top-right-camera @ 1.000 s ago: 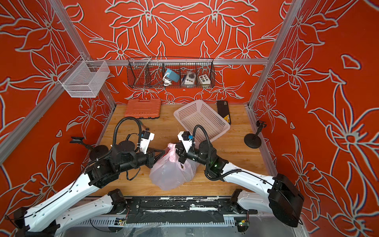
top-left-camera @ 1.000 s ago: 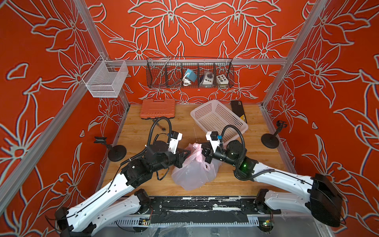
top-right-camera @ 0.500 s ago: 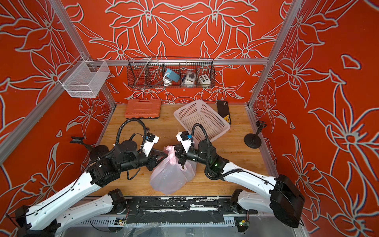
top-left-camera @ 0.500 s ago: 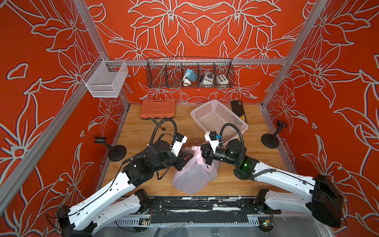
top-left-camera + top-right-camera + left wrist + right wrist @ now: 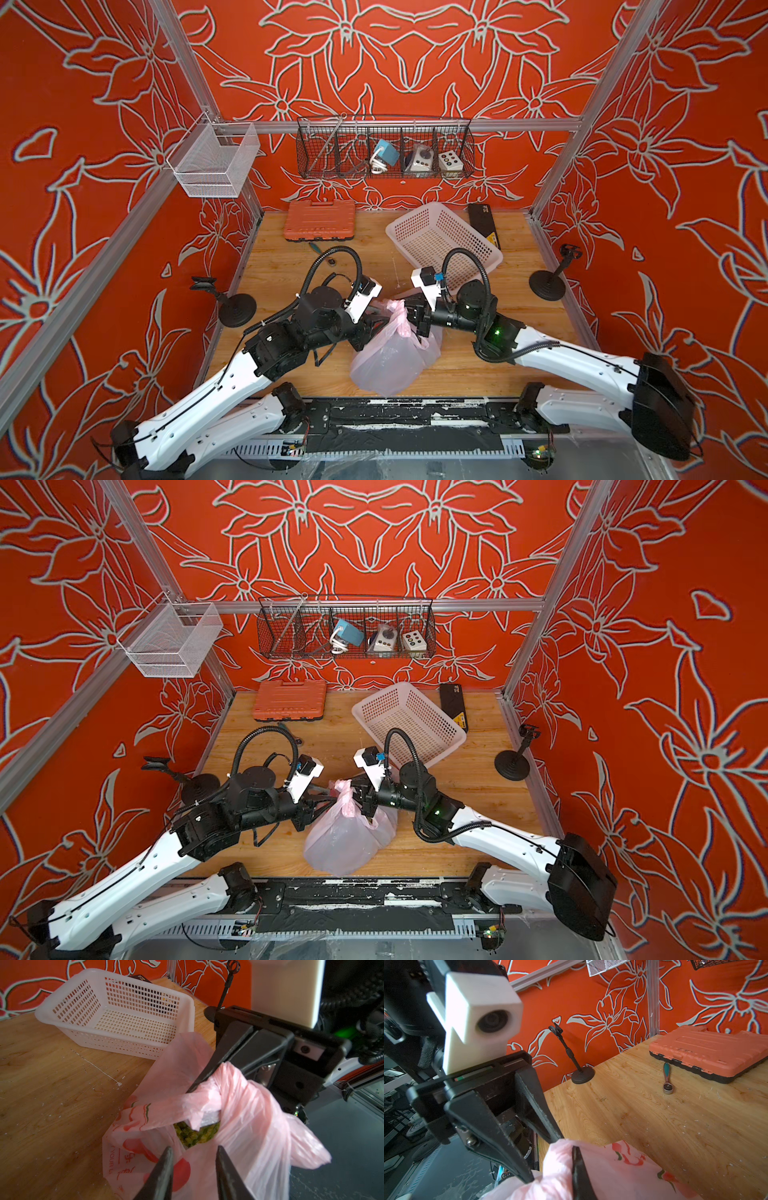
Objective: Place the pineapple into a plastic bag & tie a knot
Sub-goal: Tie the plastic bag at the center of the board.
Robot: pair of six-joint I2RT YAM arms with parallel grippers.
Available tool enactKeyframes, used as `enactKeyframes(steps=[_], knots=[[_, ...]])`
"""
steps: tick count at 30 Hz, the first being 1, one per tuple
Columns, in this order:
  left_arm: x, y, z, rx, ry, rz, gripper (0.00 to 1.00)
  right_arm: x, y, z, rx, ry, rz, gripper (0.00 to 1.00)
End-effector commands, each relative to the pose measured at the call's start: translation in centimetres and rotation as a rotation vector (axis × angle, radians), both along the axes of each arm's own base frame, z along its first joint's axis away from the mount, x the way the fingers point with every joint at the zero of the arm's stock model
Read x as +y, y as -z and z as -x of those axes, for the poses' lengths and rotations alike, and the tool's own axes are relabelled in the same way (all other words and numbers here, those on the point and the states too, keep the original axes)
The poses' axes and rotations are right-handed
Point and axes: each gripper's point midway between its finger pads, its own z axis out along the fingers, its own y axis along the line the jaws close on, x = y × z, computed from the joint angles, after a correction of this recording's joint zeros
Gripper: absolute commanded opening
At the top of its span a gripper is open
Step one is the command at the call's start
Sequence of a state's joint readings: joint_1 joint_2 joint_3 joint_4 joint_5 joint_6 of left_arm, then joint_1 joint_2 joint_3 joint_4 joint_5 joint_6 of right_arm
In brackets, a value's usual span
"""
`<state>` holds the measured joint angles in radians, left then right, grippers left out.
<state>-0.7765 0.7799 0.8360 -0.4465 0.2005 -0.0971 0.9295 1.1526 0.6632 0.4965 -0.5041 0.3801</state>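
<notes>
The thin, translucent pale-pink plastic bag (image 5: 390, 361) with red fruit prints stands at the middle of the front edge of the wooden desk (image 5: 291, 266). The yellow-green pineapple (image 5: 195, 1136) is inside. The right gripper (image 5: 209, 1070) pinches the bag by 1 pink handle strip (image 5: 234, 1080). The left gripper (image 5: 194, 1149) has its 2 jaws spread at the bag's mouth.

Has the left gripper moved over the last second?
Yes. In a top view the left gripper has shifted slightly away from the orange tool case, toward the plastic bag, and its jaws have opened.
</notes>
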Motion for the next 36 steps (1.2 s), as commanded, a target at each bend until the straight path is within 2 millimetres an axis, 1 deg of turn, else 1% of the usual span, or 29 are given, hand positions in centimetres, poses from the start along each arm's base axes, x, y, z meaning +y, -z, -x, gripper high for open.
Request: enactKeyframes(steps=[1, 12, 15, 19, 25, 28, 33, 36], knots=[[-0.3, -0.9, 0.5, -0.033, 0.04, 0.022, 0.35, 0.3, -2.4, 0.8, -0.02, -0.049, -0.065, 0.0], [-1.5, -1.4, -0.5, -0.036, 0.049, 0.021, 0.35, 0.8, -1.2, 1.3, -0.006, -0.094, -0.034, 0.0], [-1.5, -1.7, -0.7, -0.043, 0.043, 0.028, 0.38, 0.7, -0.9, 1.4, -0.011, -0.095, -0.024, 0.0], [-1.6, -2.0, -1.1, -0.052, 0.028, 0.026, 0.41, 0.8, -0.9, 1.6, -0.017, -0.113, -0.019, 0.0], [-2.0, -2.4, -1.3, -0.05, 0.039, 0.027, 0.4, 0.8, -0.8, 2.0, -0.019, -0.14, 0.001, 0.0], [-2.2, -2.3, -1.1, -0.041, 0.057, 0.024, 0.37, 0.8, -0.6, 2.1, -0.019, -0.143, 0.008, 0.0], [-2.5, -2.1, -0.9, -0.026, 0.076, 0.019, 0.26, 0.8, -0.7, 2.4, -0.025, -0.161, 0.008, 0.0], [-2.4, -2.1, -0.8, -0.032, 0.082, 0.014, 0.17, 0.8, -0.4, 2.7, -0.031, -0.179, 0.02, 0.0]])
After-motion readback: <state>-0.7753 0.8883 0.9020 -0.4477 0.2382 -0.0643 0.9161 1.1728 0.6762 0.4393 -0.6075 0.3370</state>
